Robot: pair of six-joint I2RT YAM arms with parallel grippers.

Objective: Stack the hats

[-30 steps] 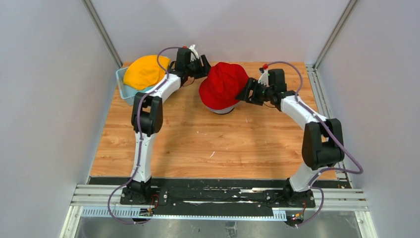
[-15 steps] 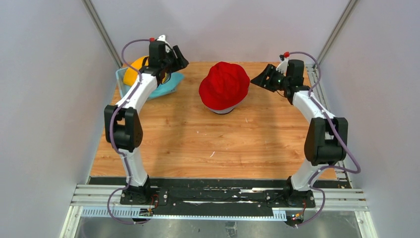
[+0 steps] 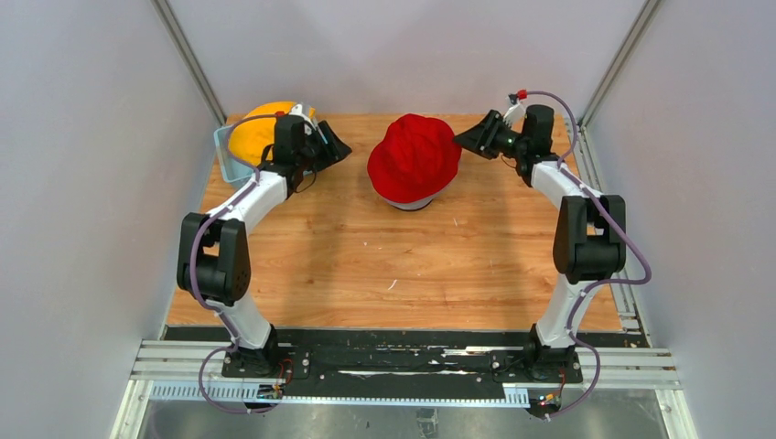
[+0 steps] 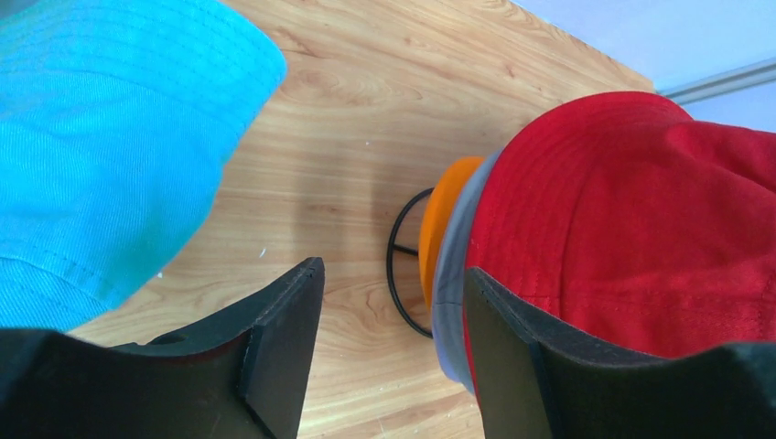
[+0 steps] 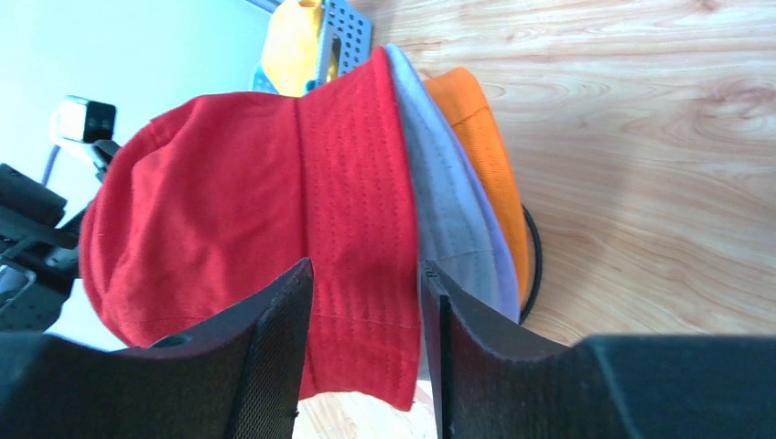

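Teal hat lies just beside the left tool, off its left finger; that tool is spread and empty. Red hat sits ahead-right. Right tool, spread, faces the red hat. Left arm judged nearer.

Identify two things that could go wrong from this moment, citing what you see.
The right gripper hangs open beside the red hat; a swing could snag its brim and drag it off the wire stand.
The left gripper is open with the teal hat off to one side, so closing now would likely grasp nothing.
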